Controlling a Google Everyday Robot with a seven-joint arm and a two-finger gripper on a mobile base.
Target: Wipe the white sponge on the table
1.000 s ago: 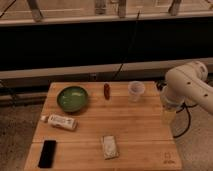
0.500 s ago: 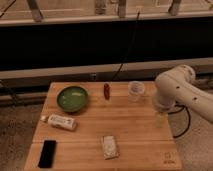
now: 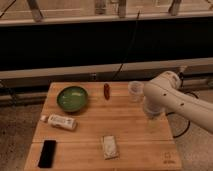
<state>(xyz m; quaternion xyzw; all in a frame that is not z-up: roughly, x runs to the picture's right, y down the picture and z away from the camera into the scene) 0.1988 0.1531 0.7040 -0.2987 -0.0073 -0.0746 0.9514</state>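
The white sponge (image 3: 110, 146) lies flat near the front edge of the wooden table (image 3: 131, 125), a little right of the middle. My white arm (image 3: 172, 97) reaches in from the right over the table's right side. My gripper (image 3: 152, 120) hangs below the arm's end, above the tabletop. It is to the right of the sponge and farther back, apart from it.
A green bowl (image 3: 73, 98) sits at the back left. A small red object (image 3: 106, 90) and a clear plastic cup (image 3: 135, 91) stand at the back, the cup close to my arm. A white tube (image 3: 61, 121) and a black phone (image 3: 47, 153) lie at the left.
My arm has moved left, from beyond the table's right edge to over its right side. The sponge and the other objects have not moved.
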